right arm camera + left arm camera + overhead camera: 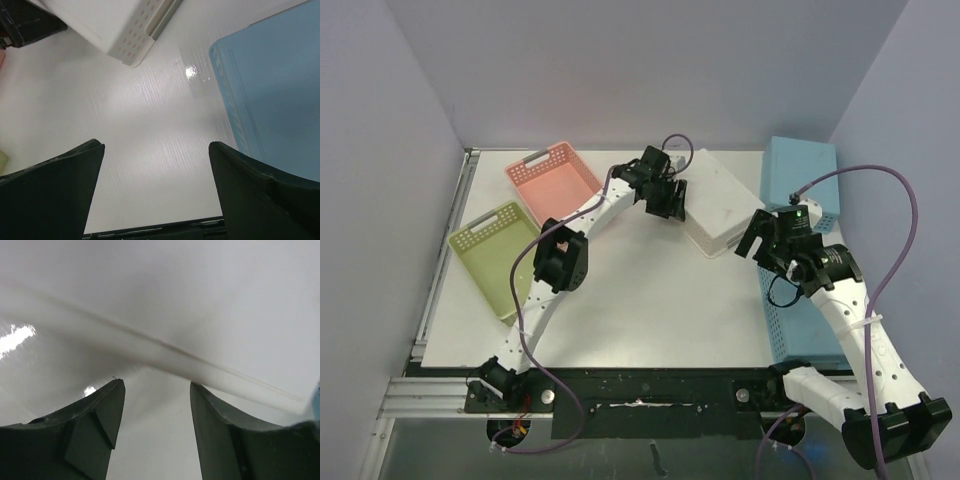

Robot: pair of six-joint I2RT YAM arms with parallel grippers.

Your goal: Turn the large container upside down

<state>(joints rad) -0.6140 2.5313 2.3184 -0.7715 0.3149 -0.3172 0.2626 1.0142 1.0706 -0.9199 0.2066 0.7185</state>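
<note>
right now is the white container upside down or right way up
Upside down: the white container shows a flat closed surface on top, with its perforated rim down against the table in the right wrist view.

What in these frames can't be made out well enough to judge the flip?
- Top view: whether the left tool touches the white container; the wrist hides that edge.
- Left wrist view: all blurred white surface, too close to identify.
- Right wrist view: the white container is cut off by the top edge.
- Top view: the blue container is partly hidden behind the right arm.
</note>
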